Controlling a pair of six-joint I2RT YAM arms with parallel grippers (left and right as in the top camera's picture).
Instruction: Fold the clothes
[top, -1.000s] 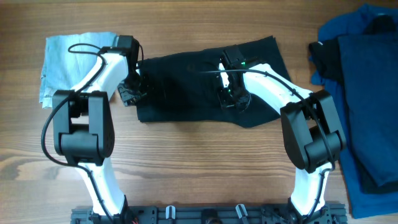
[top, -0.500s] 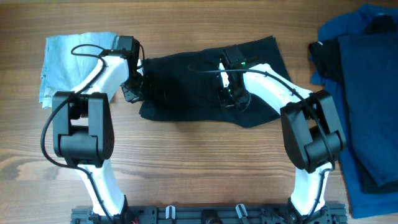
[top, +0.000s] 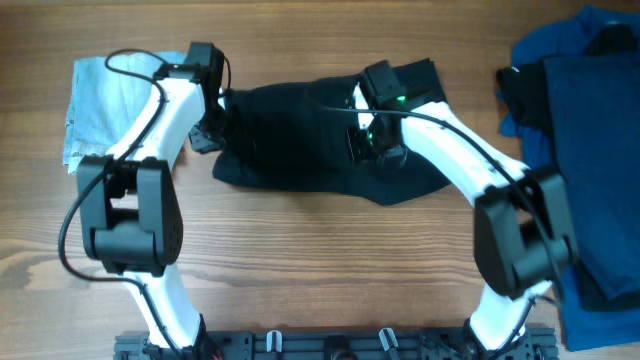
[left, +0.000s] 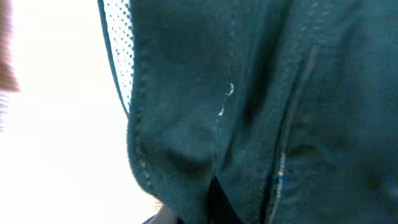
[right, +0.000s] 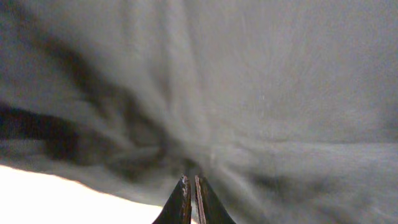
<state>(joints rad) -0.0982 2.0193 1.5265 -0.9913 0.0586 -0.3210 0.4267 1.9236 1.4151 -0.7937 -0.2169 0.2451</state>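
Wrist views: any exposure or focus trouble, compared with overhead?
Left wrist: black shorts in fair focus, stitching legible, background at left blown out white. Right wrist: fabric soft and washed grey, lower-left corner overexposed; right claw tips sharper. Overhead: evenly lit, right arm blurred by motion.

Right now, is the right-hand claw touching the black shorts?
Touching. The right wrist view shows the right gripper shut on the black shorts, with creases fanning out from its tips.

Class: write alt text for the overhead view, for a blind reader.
Black shorts lie on a wooden table, pinched by the left gripper at their left edge and the right gripper near the middle. Pale-blue cloth lies far left, a blue clothes pile far right.
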